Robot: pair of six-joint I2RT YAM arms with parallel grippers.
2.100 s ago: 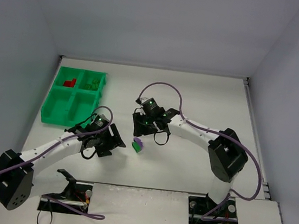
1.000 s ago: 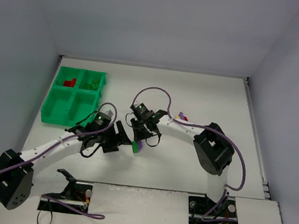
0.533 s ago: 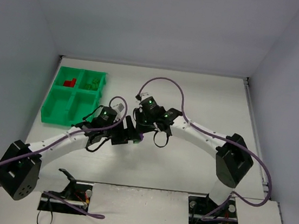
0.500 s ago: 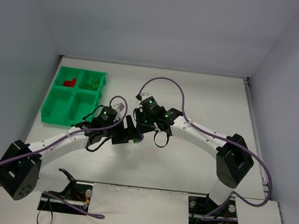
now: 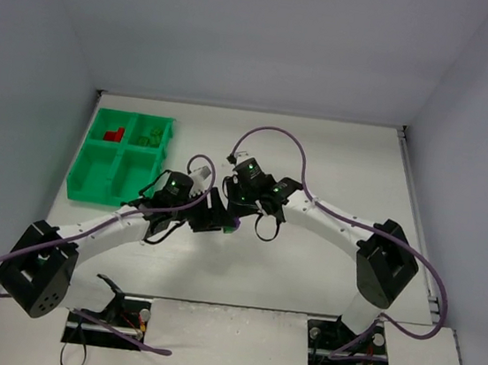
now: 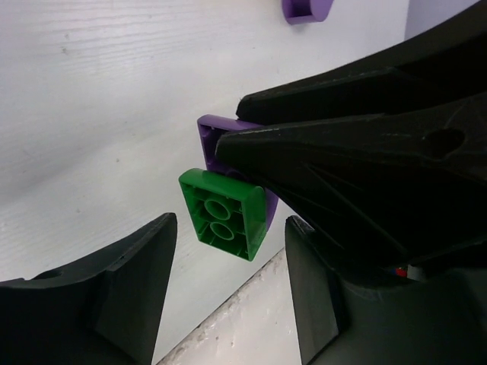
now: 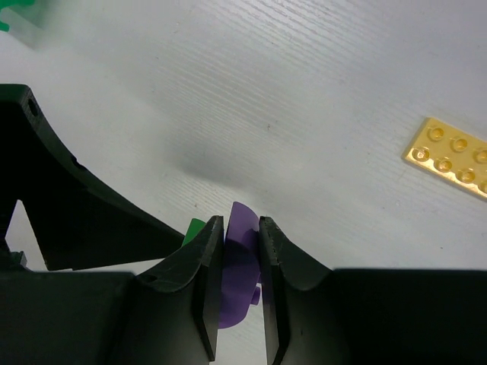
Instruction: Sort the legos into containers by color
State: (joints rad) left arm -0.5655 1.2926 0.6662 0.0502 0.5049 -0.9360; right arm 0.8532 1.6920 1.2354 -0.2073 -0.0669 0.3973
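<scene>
One yellow plate [image 7: 450,156], past the purple brick [image 7: 241,270]; right wrist view only.

Desk [image 7: 342,76]: white and matt, with a fine wood-like grain. Green brick [image 6: 222,214] and purple brick [image 7: 240,281]: smooth moulded plastic with a soft sheen. Yellow plate [image 7: 449,156]: studded plastic, faintly glossy. Left pincer [image 6: 228,232] and right pincer [image 7: 240,228]: matt black plastic, slightly grainy. Tray [image 5: 91,190]: smooth, bright green plastic. Arm cable [image 5: 272,133]: smooth purple sheathing.
</scene>
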